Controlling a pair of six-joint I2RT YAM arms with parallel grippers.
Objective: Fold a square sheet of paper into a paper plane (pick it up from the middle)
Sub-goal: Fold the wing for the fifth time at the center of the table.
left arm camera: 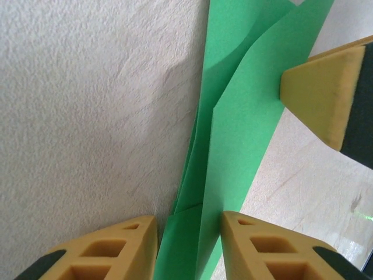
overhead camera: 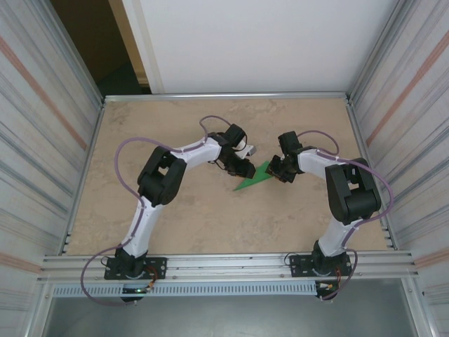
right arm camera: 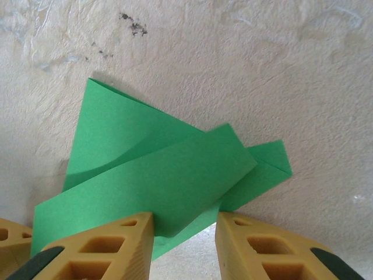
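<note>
Two grippers meet mid-frame in the top view, the left gripper (overhead camera: 245, 168) and right gripper (overhead camera: 276, 170) flanking a bright green folded paper sheet (overhead camera: 252, 181) lying on the beige table (overhead camera: 196, 217); their jaw gaps are unreadable there. In the left wrist view the sheet (left arm camera: 233, 134) runs from bottom centre to upper right. The left gripper (left arm camera: 189, 245) straddles it unclenched, and a yellow fingertip (left arm camera: 315, 93) touches its right edge. In the right wrist view layered folds fan across the centre, and the right gripper (right arm camera: 185, 245) stands parted, with green paper between its fingers.
</note>
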